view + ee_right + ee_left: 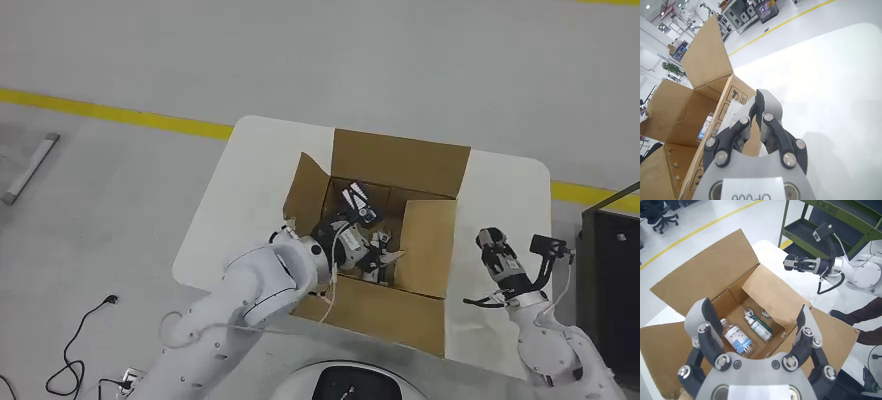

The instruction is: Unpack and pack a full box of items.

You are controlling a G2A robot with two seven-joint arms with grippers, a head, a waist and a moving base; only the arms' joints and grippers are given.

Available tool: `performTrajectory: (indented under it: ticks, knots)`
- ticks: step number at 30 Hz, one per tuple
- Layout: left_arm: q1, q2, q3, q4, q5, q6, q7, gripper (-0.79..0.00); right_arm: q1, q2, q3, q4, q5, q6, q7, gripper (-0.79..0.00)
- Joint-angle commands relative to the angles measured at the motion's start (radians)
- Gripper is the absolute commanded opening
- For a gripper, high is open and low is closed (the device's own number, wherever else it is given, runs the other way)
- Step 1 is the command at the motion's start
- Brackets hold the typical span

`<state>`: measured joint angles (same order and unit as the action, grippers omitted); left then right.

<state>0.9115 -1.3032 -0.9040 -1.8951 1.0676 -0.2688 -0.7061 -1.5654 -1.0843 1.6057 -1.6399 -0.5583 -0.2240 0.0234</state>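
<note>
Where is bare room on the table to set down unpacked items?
Bare: the table beside the box under the right hand, and the strip along the box's opposite side. Crowded: inside the box, bottles and a wrench below the left hand.

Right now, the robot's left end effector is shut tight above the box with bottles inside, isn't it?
No. The left end effector is open, not shut: the left wrist view shows its fingers spread wide above the box with bottles inside.
</note>
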Motion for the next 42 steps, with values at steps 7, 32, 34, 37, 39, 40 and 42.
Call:
performTrajectory:
  ticks: [7, 32, 34, 37, 39, 40, 42]
  knots:
    - [0.0, 0.0, 0.0, -0.001, 0.0, 0.0, 0.0, 0.0, 0.076, -0.018, -0.136, 0.054, -0.045, 0.0, 0.031, -0.785]
    - [-0.239, -0.108, 0.097, 0.539, -0.619, 0.104, -0.01, 0.0, -0.091, 0.015, 0.242, -0.131, -0.086, -0.07, 0.134, -0.785]
    - [-0.239, -0.108, 0.097, 0.539, -0.619, 0.104, -0.01, 0.0, -0.101, 0.015, 0.237, -0.148, -0.11, -0.079, 0.138, -0.785]
    - [-0.239, -0.108, 0.097, 0.539, -0.619, 0.104, -0.01, 0.0, -0.105, 0.013, 0.222, -0.166, -0.134, -0.075, 0.131, -0.785]
    - [-0.239, -0.108, 0.097, 0.539, -0.619, 0.104, -0.01, 0.0, -0.103, 0.011, 0.211, -0.176, -0.133, -0.071, 0.125, -0.785]
    - [-0.239, -0.108, 0.097, 0.539, -0.619, 0.104, -0.01, 0.0, -0.102, 0.01, 0.206, -0.18, -0.135, -0.069, 0.124, -0.785]
    - [-0.239, -0.108, 0.097, 0.539, -0.619, 0.104, -0.01, 0.0, -0.099, 0.009, 0.197, -0.185, -0.136, -0.066, 0.121, -0.785]
